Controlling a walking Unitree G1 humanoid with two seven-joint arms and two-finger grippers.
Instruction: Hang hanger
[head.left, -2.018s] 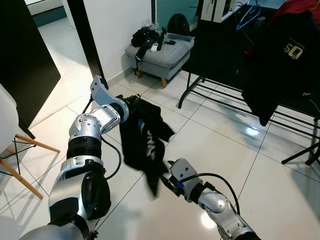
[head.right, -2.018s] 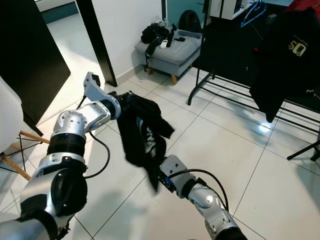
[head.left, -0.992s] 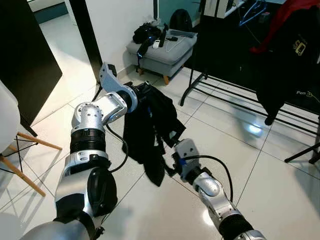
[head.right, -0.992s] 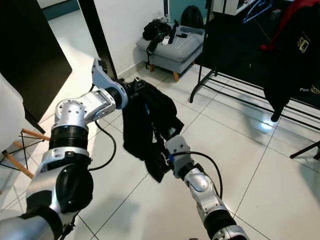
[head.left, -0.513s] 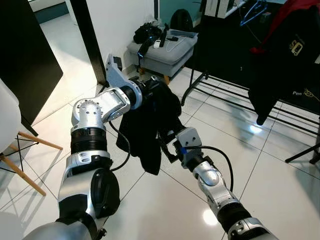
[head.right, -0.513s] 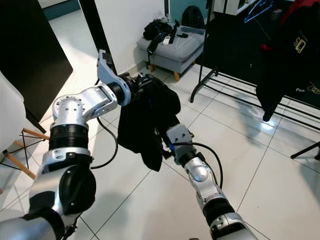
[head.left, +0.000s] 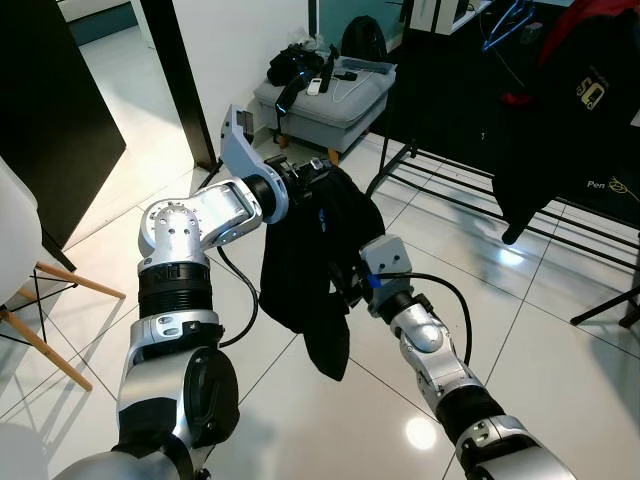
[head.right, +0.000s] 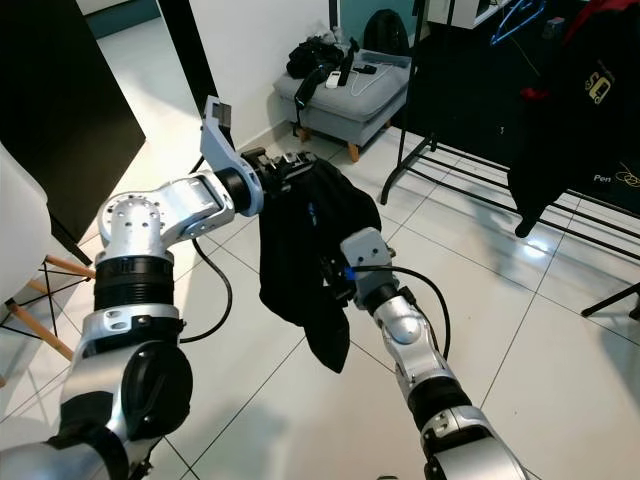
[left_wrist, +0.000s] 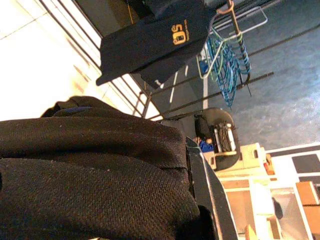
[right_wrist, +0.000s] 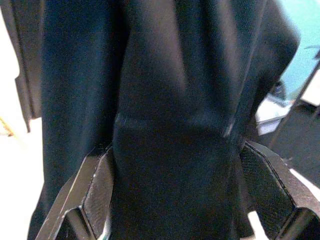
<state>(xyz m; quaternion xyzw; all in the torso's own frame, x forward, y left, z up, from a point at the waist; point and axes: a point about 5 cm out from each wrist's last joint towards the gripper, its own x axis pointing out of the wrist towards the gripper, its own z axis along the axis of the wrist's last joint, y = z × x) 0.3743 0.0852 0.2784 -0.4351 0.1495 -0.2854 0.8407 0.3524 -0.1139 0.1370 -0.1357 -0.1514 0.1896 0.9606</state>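
L end effector (head.left: 300, 178) holds black garment (head.left: 310, 260) by its top, grip hidden by cloth. R end effector (head.left: 352, 283) fingers spread round mid-fabric. Clothes rack (head.left: 470, 190) well apart to the right; hanging not yet done.

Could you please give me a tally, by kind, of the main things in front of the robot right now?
Black garments: 2, one held up between both arms, one hanging on the rack
Garment racks: 1
Grey footstools: 1
Bunches of blue hangers: 1
White chairs: 1
Total: 6
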